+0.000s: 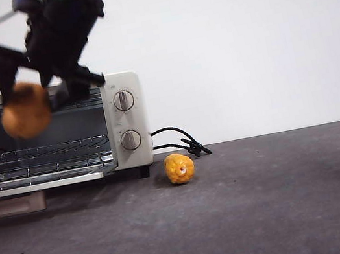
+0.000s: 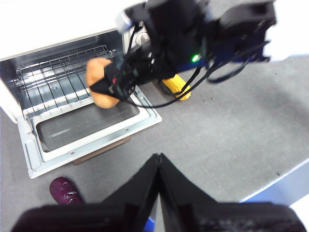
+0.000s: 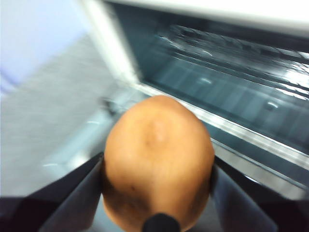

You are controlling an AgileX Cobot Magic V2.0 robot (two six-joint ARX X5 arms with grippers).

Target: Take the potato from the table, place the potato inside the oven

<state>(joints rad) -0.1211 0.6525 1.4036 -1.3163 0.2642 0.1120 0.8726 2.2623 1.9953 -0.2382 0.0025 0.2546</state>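
Gripping the smooth, rounded orange-brown potato [image 1: 25, 112], the right hand [image 1: 27, 103] hangs before the cream-white toaster oven's [image 1: 126, 118] open door; left hand [image 2: 158, 166] pressed together above the speckled dark grey desk [image 1: 270, 208], white wall behind.

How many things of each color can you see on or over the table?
Orange-brown: 1, the potato in the right claw
Yellow: 1, the bumpy corn cob
Purple: 1, the lump
Cream-white: 1, the oven
Total: 4
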